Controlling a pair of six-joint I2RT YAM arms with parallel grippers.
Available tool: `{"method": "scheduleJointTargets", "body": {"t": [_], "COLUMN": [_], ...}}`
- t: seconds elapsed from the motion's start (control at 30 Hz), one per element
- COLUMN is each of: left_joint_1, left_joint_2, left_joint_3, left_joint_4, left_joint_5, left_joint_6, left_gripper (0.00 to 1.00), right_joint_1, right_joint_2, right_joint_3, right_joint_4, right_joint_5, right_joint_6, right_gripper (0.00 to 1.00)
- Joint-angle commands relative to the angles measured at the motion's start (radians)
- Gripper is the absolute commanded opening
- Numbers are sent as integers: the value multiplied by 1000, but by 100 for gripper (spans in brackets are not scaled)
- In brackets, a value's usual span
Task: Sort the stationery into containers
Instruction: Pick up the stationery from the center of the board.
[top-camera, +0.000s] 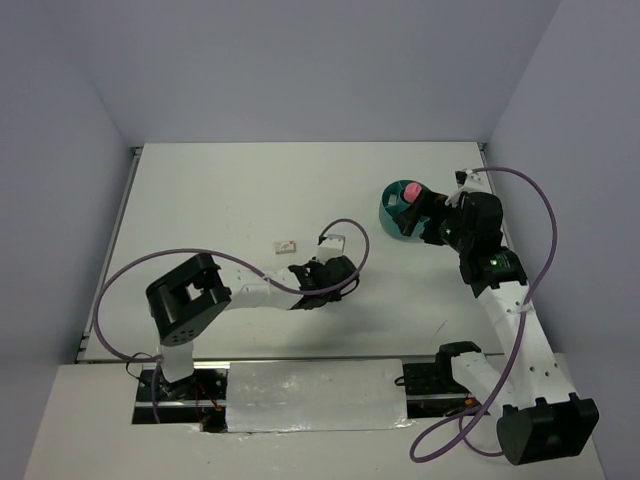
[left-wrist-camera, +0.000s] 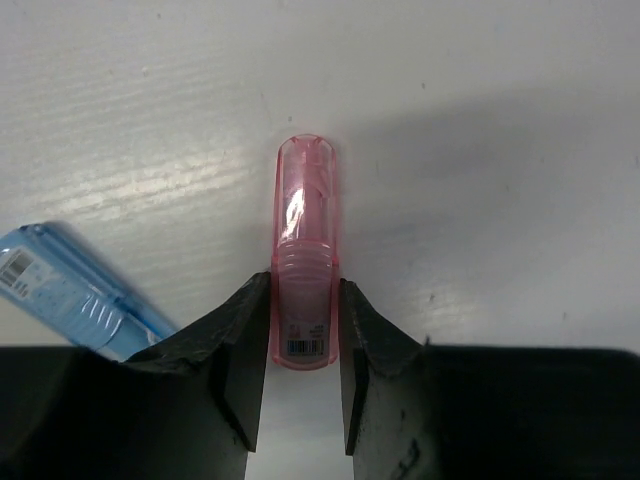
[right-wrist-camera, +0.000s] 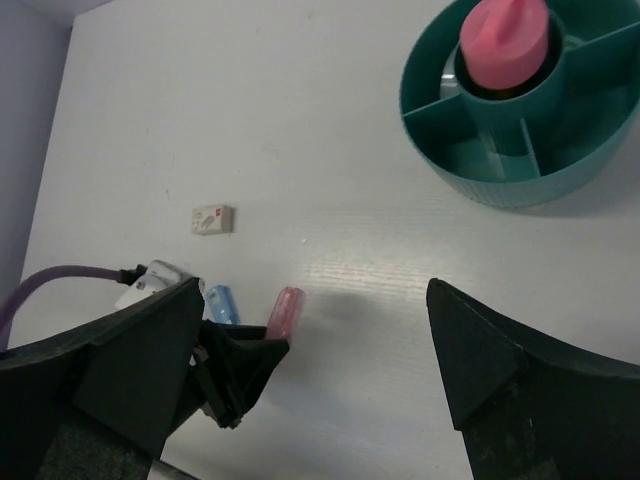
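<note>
Left wrist view: left fingers (left-wrist-camera: 240, 350) pinch the pink capsule (left-wrist-camera: 303, 270) lying on the table (left-wrist-camera: 500, 150); right fingers (right-wrist-camera: 490, 370) gape wide, holding nothing.

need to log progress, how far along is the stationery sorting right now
Done: the pink-capped item stands in the centre cup of the teal tub. In hand: the left claw grips the pink capsule, on the table. Left: the blue capsule beside it and the eraser block.

Walled-in white lab table (top-camera: 230, 190)
</note>
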Motion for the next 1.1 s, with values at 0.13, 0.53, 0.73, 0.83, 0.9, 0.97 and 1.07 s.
{"method": "scheduleJointTargets", "body": {"t": [0.13, 0.53, 0.73, 0.83, 0.9, 0.97, 1.07], "left_joint_1": [-15, -23, -25, -26, -26, -26, -26], "left_joint_2": [-274, -454, -474, -477, -475, -477, -477], "left_joint_3": [-226, -451, -474, -478, -474, -474, -469], "left_joint_4": [432, 797, 824, 838, 838, 835, 835], "left_joint_5": [96, 235, 228, 217, 205, 191, 170], "left_joint_6": [229, 328, 325, 323, 325, 322, 319], "left_gripper": [0, 0, 0, 0, 0, 0, 0], "right_joint_1": [132, 360, 399, 415, 424, 427, 436], "right_joint_2": [52, 186, 224, 230, 233, 224, 213], "right_joint_3": [-158, -224, -231, -233, -237, -259, -285], "right_joint_4": [246, 423, 430, 429, 430, 470, 513], "right_joint_5": [-156, -85, -56, -53, -60, -80, -88], "right_joint_6": [132, 259, 279, 281, 288, 296, 316], "right_gripper": [98, 76, 66, 58, 56, 52, 31]}}
